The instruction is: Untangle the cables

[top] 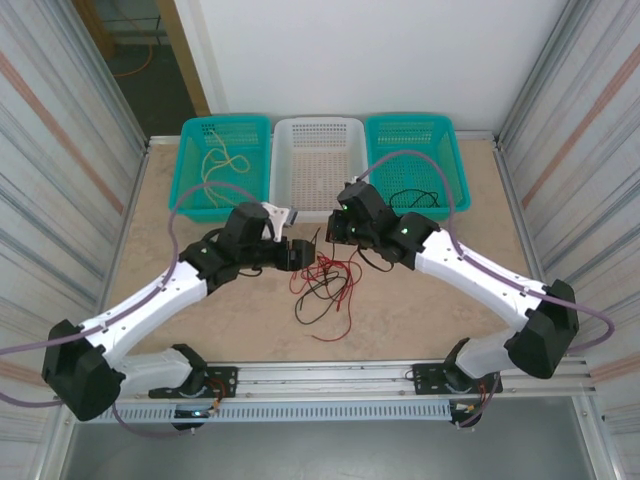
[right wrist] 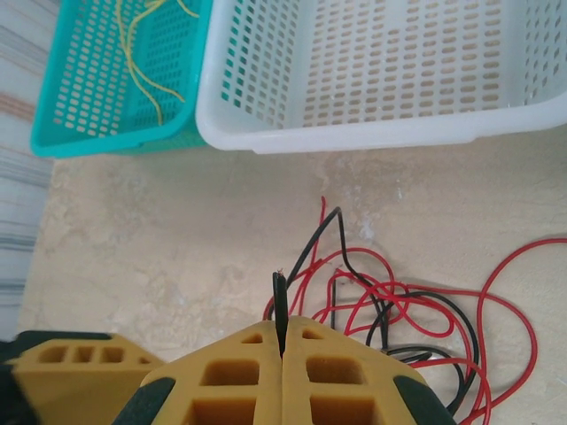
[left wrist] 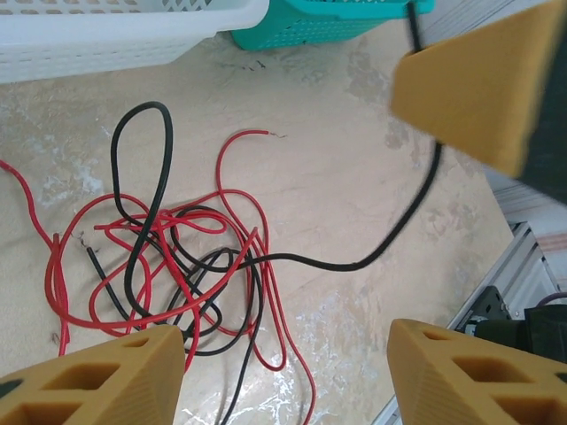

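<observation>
Your right gripper [right wrist: 282, 354] has its jaws pressed together on a black cable [right wrist: 280, 305].
Your left gripper [left wrist: 283, 345] stands wide open above the red and black cables [left wrist: 177, 266], gripping nothing. They lie tangled on the table [left wrist: 354, 177] just in front of the white basket [right wrist: 372, 133]; a yellow cable [right wrist: 131, 49] rests in the teal basket [right wrist: 115, 142] left of it.

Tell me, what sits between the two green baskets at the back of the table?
A white basket stands between the left teal basket and the right teal basket, side by side with both; the top view shows it.
</observation>
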Motion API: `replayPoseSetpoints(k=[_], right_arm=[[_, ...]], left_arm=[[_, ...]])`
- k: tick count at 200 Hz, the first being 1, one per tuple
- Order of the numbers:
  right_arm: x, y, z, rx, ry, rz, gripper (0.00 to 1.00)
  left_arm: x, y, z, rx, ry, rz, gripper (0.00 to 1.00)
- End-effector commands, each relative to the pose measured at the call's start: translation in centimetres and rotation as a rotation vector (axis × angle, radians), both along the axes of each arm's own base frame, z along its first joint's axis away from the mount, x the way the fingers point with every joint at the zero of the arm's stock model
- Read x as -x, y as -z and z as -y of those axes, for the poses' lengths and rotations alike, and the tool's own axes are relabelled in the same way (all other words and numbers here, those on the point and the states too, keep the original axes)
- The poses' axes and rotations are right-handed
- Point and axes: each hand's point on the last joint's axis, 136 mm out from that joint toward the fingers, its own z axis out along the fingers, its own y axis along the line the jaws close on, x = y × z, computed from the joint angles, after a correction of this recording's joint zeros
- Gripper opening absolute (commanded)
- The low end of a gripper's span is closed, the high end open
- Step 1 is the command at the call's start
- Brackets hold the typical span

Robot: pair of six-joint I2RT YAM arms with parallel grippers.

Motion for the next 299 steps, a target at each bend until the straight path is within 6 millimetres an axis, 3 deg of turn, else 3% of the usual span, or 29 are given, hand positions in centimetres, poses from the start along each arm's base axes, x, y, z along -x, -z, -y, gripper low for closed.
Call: replayPoseSetpoints(k=[1,26,47,72,109,131,145,159,176,215,226,239,276,299], right_arm=[[1.1,-4.7,-0.8,-0.093,-0.072,0.077,0.00],[1.9,-7.7,-1.5,-0.194,-0.125,0.117,0.00],[2.5,-10.3,-1.5,-0.258,-0.149,0.156,0.00],[3.1,-12.6,-1.1,-0.295,-0.156,0.192,0.00],[3.3,-13.4,0.1,-0.288,-0.138,0.219,0.00],[3.3,-13.4,0.6,-0.289,-0.126,0.225,0.01],[3.2,-13.4,0.9,-0.289,-0.120,0.230,0.11],[3.1,-13.0,1.3,-0.274,-0.110,0.226,0.31],[3.0,-12.5,2.0,-0.257,-0.091,0.229,0.47],[3.7,-11.3,2.8,-0.246,-0.111,0.253,0.53],[4.2,-11.0,2.7,-0.241,-0.139,0.275,0.60],[5.1,-11.1,2.1,-0.260,-0.195,0.316,0.68],[8.0,-12.3,-1.1,-0.291,-0.386,0.379,0.74],[7.5,-11.2,-2.2,-0.175,-0.393,0.399,0.83]], left_arm=[[0.1,-2.1,2.1,0.038,0.091,0.099,0.65],[1.0,-3.8,4.6,0.042,0.171,0.263,0.78],[-0.1,-4.0,5.4,0.009,0.144,0.314,0.76],[-1.8,-4.0,5.7,-0.031,0.094,0.337,0.64],[-1.5,-6.7,6.2,0.061,0.094,0.363,0.23],[-1.0,-8.9,5.9,0.118,0.084,0.378,0.07],[-0.7,-10.3,5.8,0.134,0.086,0.375,0.00],[-0.7,-11.9,5.3,0.148,0.070,0.365,0.00],[-0.9,-14.0,4.5,0.180,0.049,0.355,0.00],[-1.4,-18.6,2.5,0.299,0.021,0.324,0.00],[-1.4,-19.9,2.0,0.346,0.024,0.302,0.00],[-1.4,-21.6,1.5,0.403,0.035,0.283,0.00],[-0.1,-26.4,0.8,0.481,0.096,0.372,0.00],[1.0,-28.8,0.9,0.519,0.141,0.387,0.00]])
